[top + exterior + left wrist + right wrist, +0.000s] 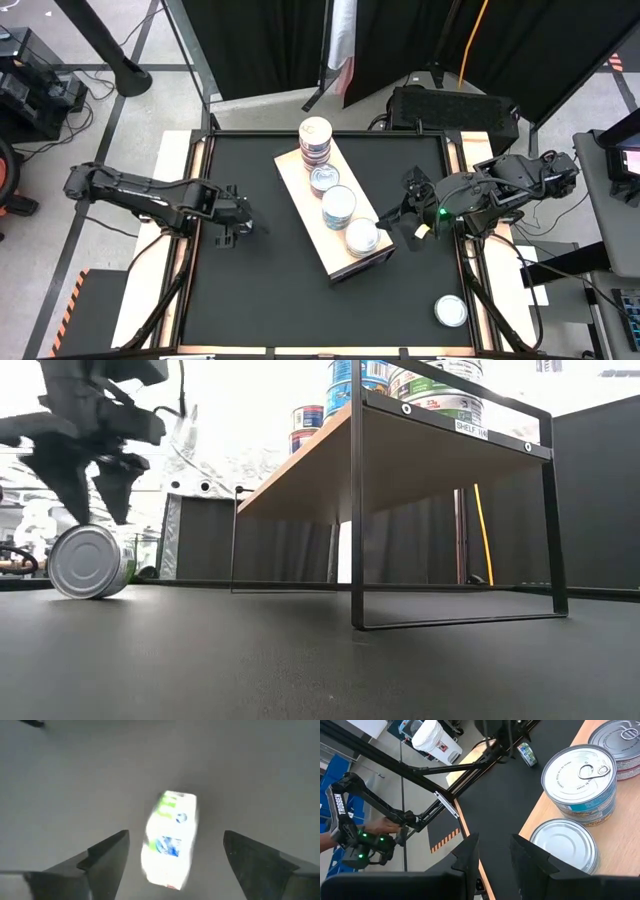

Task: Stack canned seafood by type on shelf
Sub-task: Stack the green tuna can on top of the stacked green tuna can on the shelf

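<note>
The left gripper (172, 852) hangs with fingers apart over 1 tin (170, 837) lying on its side on the black table – centre, descend, close across its sides. Farther off, the shelf (300, 180) carries 4 stacks; the right gripper (410, 215) waits beside it, nearly closed, empty.

Overhead and table-level views, both on the shelf (333, 212); two close wrist views.
</note>
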Action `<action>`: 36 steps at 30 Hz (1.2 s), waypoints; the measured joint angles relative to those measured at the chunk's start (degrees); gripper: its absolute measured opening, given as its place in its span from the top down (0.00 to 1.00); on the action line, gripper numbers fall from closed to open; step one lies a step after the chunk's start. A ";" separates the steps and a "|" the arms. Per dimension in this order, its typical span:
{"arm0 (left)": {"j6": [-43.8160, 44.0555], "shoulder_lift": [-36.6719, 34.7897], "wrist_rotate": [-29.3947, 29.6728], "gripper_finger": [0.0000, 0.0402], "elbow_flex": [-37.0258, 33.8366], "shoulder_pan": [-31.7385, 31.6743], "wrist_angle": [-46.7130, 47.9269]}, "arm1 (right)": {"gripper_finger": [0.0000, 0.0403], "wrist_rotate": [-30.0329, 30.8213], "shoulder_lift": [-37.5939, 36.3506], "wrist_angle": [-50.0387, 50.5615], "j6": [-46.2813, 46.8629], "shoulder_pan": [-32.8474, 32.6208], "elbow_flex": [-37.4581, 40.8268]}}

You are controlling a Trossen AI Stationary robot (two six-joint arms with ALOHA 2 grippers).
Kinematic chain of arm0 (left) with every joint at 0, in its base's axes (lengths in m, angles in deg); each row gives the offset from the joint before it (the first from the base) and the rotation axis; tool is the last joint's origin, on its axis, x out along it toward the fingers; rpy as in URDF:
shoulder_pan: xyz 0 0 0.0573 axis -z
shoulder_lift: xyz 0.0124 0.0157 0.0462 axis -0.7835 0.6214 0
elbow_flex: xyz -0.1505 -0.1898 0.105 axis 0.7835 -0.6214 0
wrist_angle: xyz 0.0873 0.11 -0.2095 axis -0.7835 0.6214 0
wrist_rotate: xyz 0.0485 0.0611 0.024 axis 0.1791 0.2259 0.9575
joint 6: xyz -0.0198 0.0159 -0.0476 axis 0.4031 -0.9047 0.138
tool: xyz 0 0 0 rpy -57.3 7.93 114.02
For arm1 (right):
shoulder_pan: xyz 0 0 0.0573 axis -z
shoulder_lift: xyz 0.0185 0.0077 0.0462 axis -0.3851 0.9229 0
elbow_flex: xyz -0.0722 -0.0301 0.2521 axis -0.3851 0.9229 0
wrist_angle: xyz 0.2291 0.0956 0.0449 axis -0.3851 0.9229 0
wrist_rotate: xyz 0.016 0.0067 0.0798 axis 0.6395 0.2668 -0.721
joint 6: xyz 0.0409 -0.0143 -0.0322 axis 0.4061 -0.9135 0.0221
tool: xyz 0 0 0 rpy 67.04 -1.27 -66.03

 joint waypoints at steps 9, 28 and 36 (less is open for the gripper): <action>-1.14 10.47 -2.85 0.39 -0.07 -4.22 -0.43 | 0.75 0.01 -0.02 -0.02 -1.37 0.00 0.00; 34.22 3.87 -20.11 0.66 25.21 -1.22 -15.16 | 0.75 -4.87 -0.09 -1.38 5.92 -2.69 0.04; 46.82 5.55 -6.12 0.66 30.31 2.12 -55.35 | 0.75 1.60 -0.09 -8.50 11.90 -0.98 0.04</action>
